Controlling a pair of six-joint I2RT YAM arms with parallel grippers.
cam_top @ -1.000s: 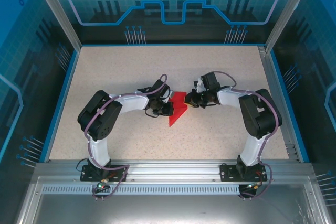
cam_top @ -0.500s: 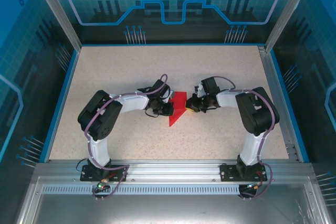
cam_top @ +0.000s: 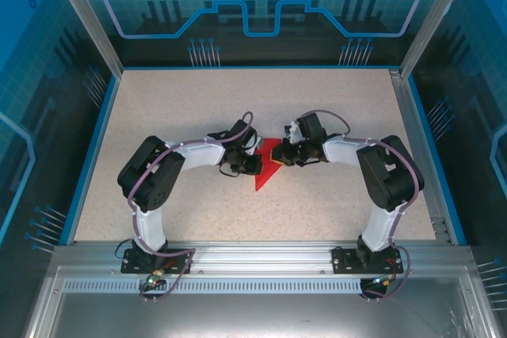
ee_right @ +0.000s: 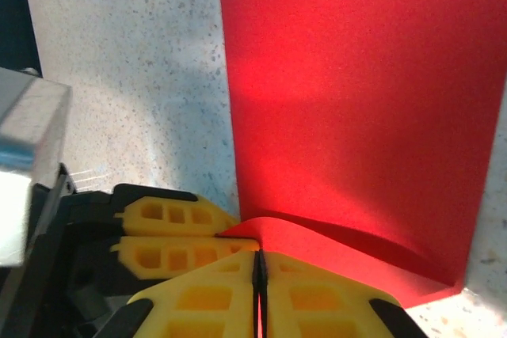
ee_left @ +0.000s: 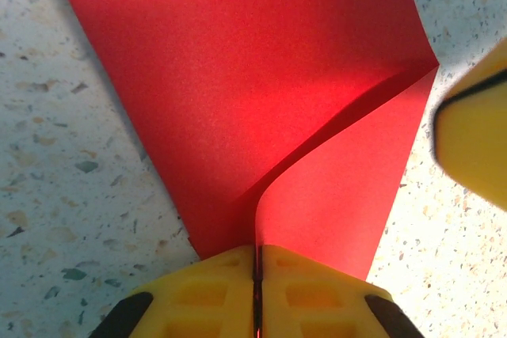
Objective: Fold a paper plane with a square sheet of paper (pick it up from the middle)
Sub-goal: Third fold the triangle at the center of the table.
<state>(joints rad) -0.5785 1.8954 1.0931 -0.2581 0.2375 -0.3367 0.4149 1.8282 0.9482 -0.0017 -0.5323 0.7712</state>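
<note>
The square sheet of paper (cam_top: 265, 176), bright red, lies partly folded mid-table as a wedge with its point toward the near edge, wider than a paper plane. My left gripper (cam_top: 255, 163) is at its left side, shut on a raised fold edge (ee_left: 269, 187) that runs into the seam of the yellow fingers (ee_left: 206, 290). My right gripper (cam_top: 283, 156) is at its right side, shut but empty over a curled flap (ee_right: 317, 247). The two grippers nearly touch: the left gripper's fingers (ee_right: 170, 231) sit beside my right gripper (ee_right: 259, 275), and a right finger (ee_left: 475, 140) shows past the paper (ee_left: 238, 77).
The speckled table top (cam_top: 174, 116) has free room on all sides of the paper. A blue rim (cam_top: 91, 148) and metal frame posts (cam_top: 87, 17) bound it. Both arm bases sit on the near rail (cam_top: 253, 259).
My right gripper has shifted a little left over the flap. The left arm has stayed put.
</note>
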